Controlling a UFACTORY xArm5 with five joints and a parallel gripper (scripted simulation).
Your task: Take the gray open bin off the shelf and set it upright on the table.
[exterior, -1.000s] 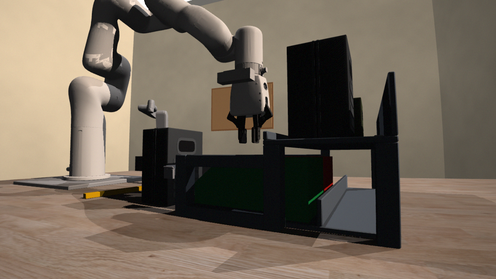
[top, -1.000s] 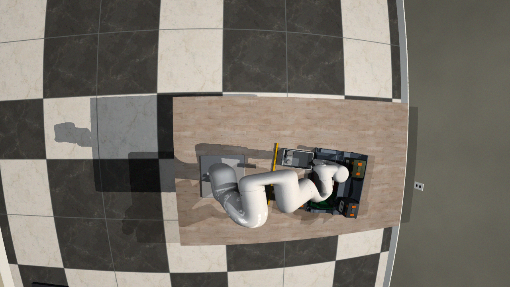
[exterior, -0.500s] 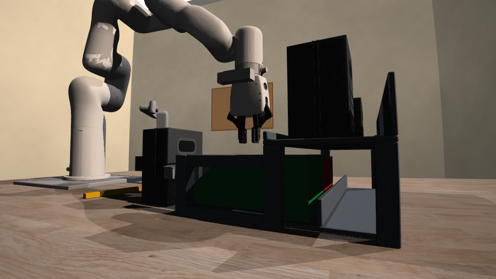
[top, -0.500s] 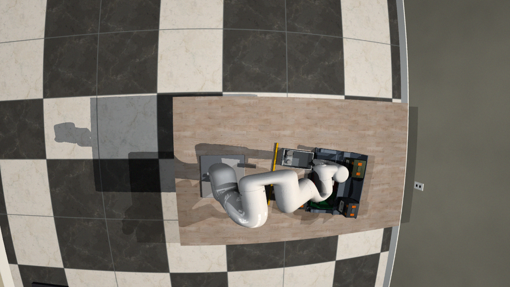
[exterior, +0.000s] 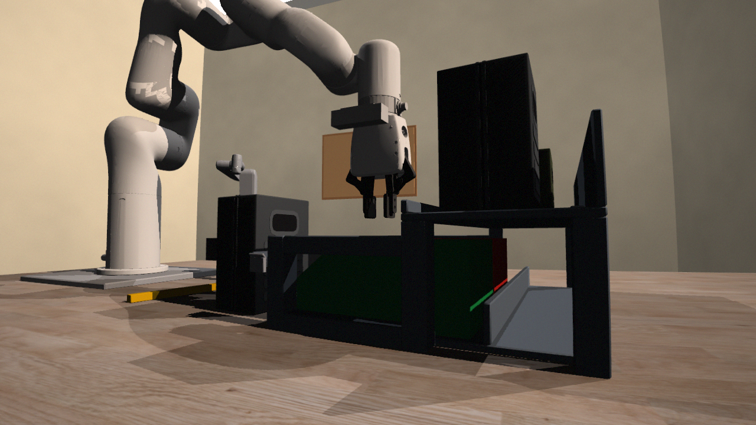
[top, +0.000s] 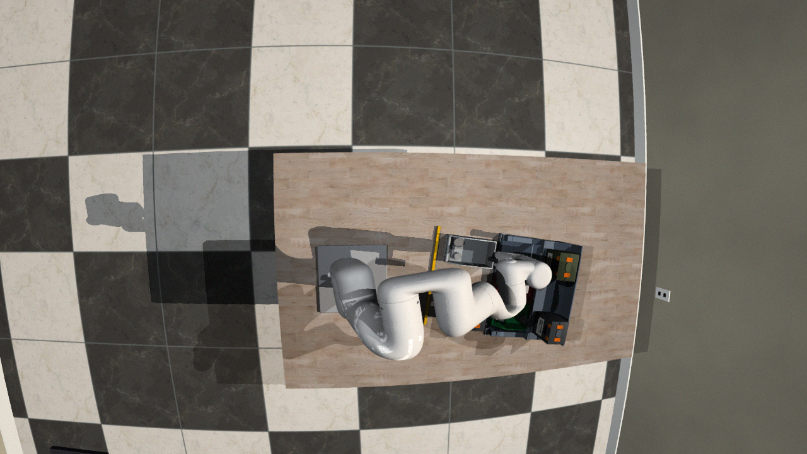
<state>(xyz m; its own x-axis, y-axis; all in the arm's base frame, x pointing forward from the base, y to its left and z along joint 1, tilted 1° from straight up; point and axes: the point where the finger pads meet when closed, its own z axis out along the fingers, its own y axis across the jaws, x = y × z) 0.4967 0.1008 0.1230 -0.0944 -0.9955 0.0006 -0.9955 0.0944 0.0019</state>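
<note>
The gray open bin (top: 468, 250) stands upright at the left end of the dark shelf (top: 534, 289), by a yellow strip (top: 433, 259). In the side view the bin (exterior: 262, 235) appears to rest on the table beside the shelf (exterior: 433, 274), with a gray part (exterior: 238, 170) sticking up from it. My gripper (exterior: 380, 208) hangs in the air above the shelf's lower left section, right of the bin and clear of it. Its fingers stand a little apart with nothing between them. In the top view my wrist (top: 510, 270) hides the fingers.
A tall black bin (exterior: 486, 131) stands on the upper shelf level. A green bin (exterior: 391, 285) sits on the lower level beside a gray tray (exterior: 534, 317). From above, an olive bin (top: 568, 266) and a black bin (top: 553, 330) hold orange parts. My base plate (top: 349, 276) is at the left.
</note>
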